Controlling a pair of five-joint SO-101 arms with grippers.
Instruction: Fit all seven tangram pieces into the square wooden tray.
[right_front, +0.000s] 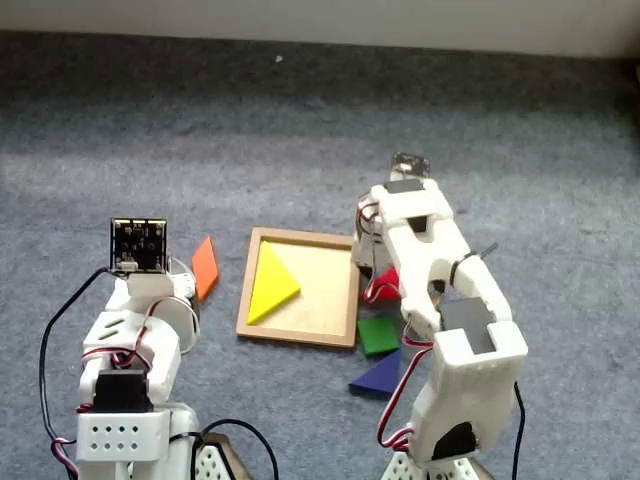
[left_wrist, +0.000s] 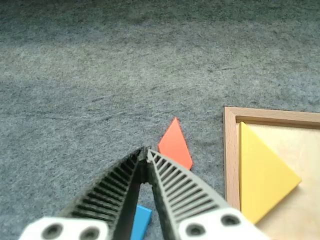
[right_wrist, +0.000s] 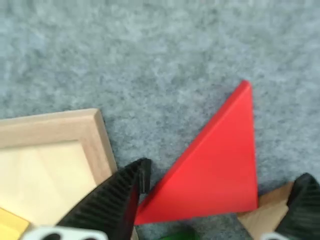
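The square wooden tray (right_front: 246, 300) lies mid-table with a yellow triangle (right_front: 270, 282) inside it. An orange parallelogram (right_front: 204, 267) lies just left of the tray. My left gripper (left_wrist: 146, 152) is shut, its tips just short of the orange parallelogram (left_wrist: 175, 145), and a blue piece (left_wrist: 141, 222) lies under its fingers. My right gripper (right_wrist: 225, 179) is open and low over the red triangle (right_wrist: 215, 165), one finger on each side, beside the tray's corner (right_wrist: 100, 135). A green square (right_front: 378, 333) and a dark blue triangle (right_front: 380, 375) lie right of the tray.
Grey carpet covers the table. A tan wooden piece (right_wrist: 265, 215) pokes out from under the red triangle. The right arm (right_front: 440, 290) hangs over the pieces right of the tray. Open carpet stretches behind the tray and to the far left.
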